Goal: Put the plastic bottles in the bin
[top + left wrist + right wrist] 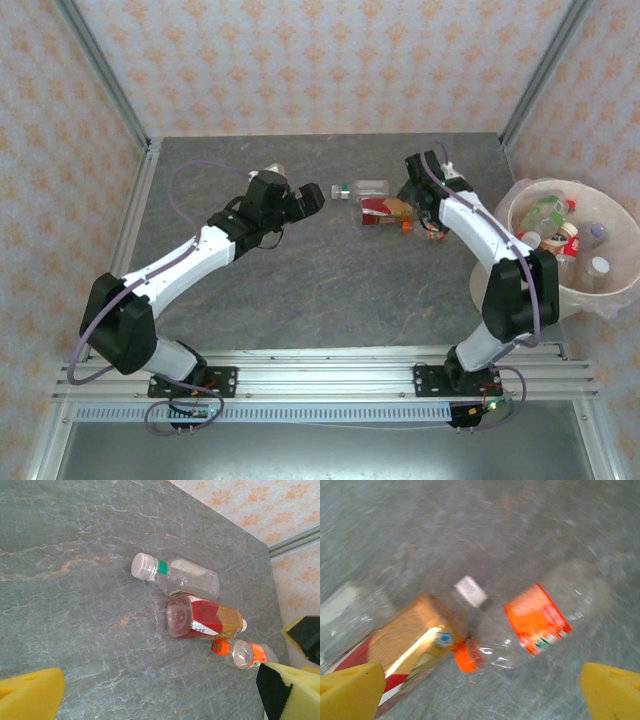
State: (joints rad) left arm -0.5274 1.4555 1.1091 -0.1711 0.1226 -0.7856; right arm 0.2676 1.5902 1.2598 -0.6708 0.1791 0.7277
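Right gripper (480,694), fingers spread wide and empty, hangs over the orange-labelled bottle (535,617), which lies just ahead between its pads, toward the table's (330,290) far right corner. Its cap lies just beside a red-labelled bottle (410,642). The left gripper (160,694), also spread, faces them. The bin (512,215) stands at the right edge.

White arm links (190,255), black joints (120,335), purple cables (200,164), yellow tool pads (30,695)
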